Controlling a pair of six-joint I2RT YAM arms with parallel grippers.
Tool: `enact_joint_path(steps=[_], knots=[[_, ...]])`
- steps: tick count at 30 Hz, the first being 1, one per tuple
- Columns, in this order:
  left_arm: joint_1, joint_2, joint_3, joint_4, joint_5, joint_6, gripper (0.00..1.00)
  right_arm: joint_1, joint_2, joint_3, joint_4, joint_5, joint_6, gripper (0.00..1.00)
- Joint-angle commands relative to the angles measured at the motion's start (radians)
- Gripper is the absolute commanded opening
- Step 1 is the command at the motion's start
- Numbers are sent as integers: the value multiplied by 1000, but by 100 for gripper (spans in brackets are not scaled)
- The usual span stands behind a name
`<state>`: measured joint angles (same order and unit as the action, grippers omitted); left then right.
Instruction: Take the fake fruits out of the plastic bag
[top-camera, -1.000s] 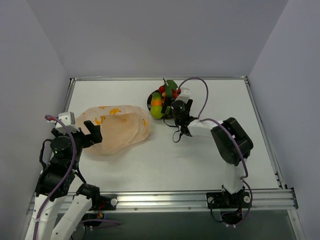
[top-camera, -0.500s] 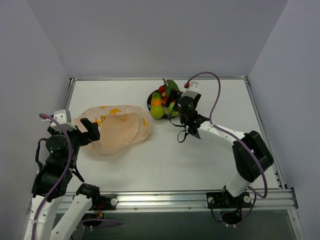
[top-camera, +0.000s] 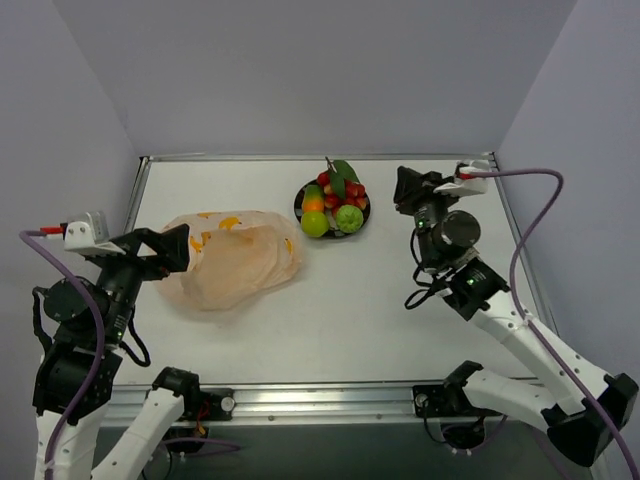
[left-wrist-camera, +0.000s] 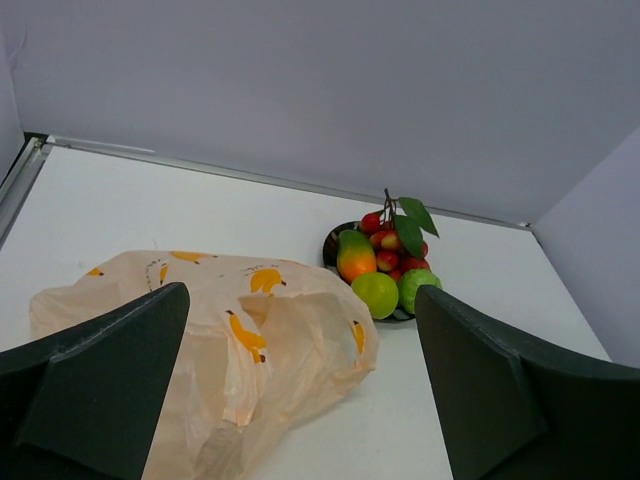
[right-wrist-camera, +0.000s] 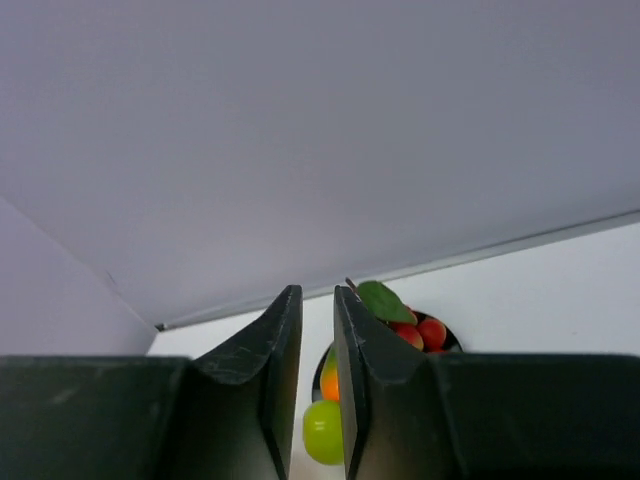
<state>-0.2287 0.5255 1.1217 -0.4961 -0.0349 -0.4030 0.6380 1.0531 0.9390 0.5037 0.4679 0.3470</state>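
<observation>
The fake fruits lie together on a round dark plate (top-camera: 300, 203): an orange-green mango (left-wrist-camera: 355, 258), red berries with green leaves (left-wrist-camera: 392, 245) and two lime-green balls (left-wrist-camera: 375, 294). The peach plastic bag (top-camera: 235, 258) with banana prints lies crumpled to the left of the plate, its mouth toward my left gripper (top-camera: 160, 248). That gripper hovers open above the bag's left end, holding nothing (left-wrist-camera: 300, 390). My right gripper (top-camera: 405, 188) is raised to the right of the plate, its jaws drawn to a narrow slit with nothing between them (right-wrist-camera: 317, 292).
A metal rail (top-camera: 400, 395) runs along the table's near edge, where both arm bases sit. Grey walls close in the left, back and right sides. A purple cable (top-camera: 530, 215) loops off the right arm.
My right gripper has drawn back from the plate, up and to the right, and its jaws have closed to a slit. A second green ball on the plate is now in full view. My left gripper rose leftward.
</observation>
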Motion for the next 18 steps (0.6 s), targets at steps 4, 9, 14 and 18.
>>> enact_joint_path(steps=[4,9,14,18], knots=[[3,33,69,62,56,4,94,8,-221,-19,-85,73,-75,49],[5,8,24,77,38,20,94,8,-337,-32,-129,290,-140,100],[3,-13,-36,77,20,24,94,8,-271,-51,-119,299,-134,100],[5,19,-13,60,-2,26,94,8,-162,15,-160,233,-123,100]])
